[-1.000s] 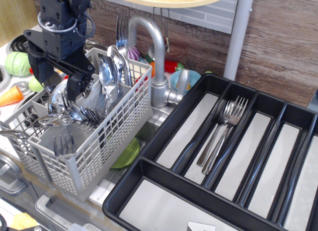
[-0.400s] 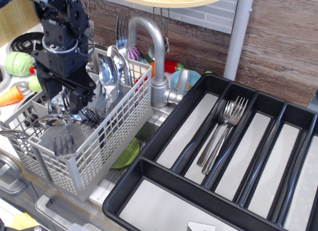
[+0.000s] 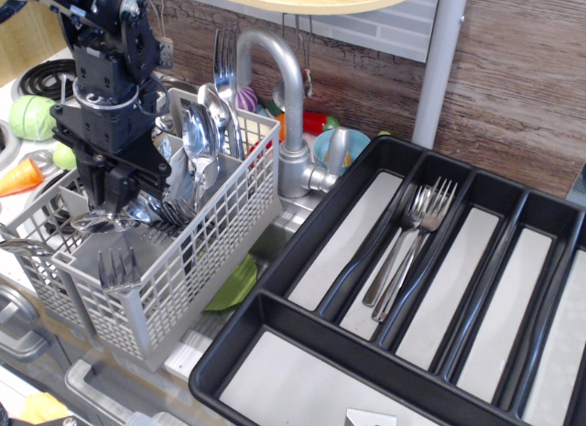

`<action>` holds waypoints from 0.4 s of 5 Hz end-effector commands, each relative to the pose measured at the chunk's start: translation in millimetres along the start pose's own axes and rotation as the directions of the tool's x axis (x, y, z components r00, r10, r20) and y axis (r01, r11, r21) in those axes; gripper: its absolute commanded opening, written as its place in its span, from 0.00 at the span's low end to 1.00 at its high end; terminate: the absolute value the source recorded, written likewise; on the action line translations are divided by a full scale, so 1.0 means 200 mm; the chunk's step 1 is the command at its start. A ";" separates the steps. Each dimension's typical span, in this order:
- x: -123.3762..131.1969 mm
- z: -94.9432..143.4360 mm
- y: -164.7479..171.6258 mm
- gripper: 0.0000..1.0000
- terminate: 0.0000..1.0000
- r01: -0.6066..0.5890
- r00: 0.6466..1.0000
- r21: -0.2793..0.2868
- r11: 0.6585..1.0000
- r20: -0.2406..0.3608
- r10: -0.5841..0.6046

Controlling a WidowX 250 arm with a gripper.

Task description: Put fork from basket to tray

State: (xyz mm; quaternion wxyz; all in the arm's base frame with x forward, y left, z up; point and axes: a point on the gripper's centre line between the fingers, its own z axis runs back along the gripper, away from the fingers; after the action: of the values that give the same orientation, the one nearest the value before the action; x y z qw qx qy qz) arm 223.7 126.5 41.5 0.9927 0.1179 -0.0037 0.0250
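The light grey lattice basket [image 3: 188,275] stands at the left, full of shiny cutlery. Fork tines [image 3: 119,267] stick up in its front compartment. Another fork [image 3: 222,58] stands upright at the back, beside round spoons [image 3: 198,133]. My black gripper [image 3: 108,195] points down into the basket's middle compartment. Its two fingers stand a little apart among the cutlery, and their tips are partly hidden. I cannot see anything held between them. The large black tray [image 3: 275,330] lies at the right, with two forks [image 3: 414,234] in one long compartment.
A silver faucet [image 3: 286,87] rises just behind the basket, between it and the tray. Toy vegetables [image 3: 32,116] lie at the far left. A green item [image 3: 234,285] shows under the basket. A grey post [image 3: 436,64] stands behind the tray.
My gripper has turned, shifted slightly and dropped lower into the basket's middle compartment. Its fingers look closer together than a second ago. The cutlery and the tray have not moved.
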 end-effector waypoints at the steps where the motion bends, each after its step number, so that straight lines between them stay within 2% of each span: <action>1: 0.03 0.11 0.01 0.00 0.00 -0.014 0.999 0.031 0.999 0.050 0.012; 2: 0.04 0.18 0.00 0.00 0.00 -0.024 0.998 0.054 0.998 0.055 0.021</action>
State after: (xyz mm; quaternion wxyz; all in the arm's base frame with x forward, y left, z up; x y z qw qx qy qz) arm 221.0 111.9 79.0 0.9877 0.1523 0.0042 0.0352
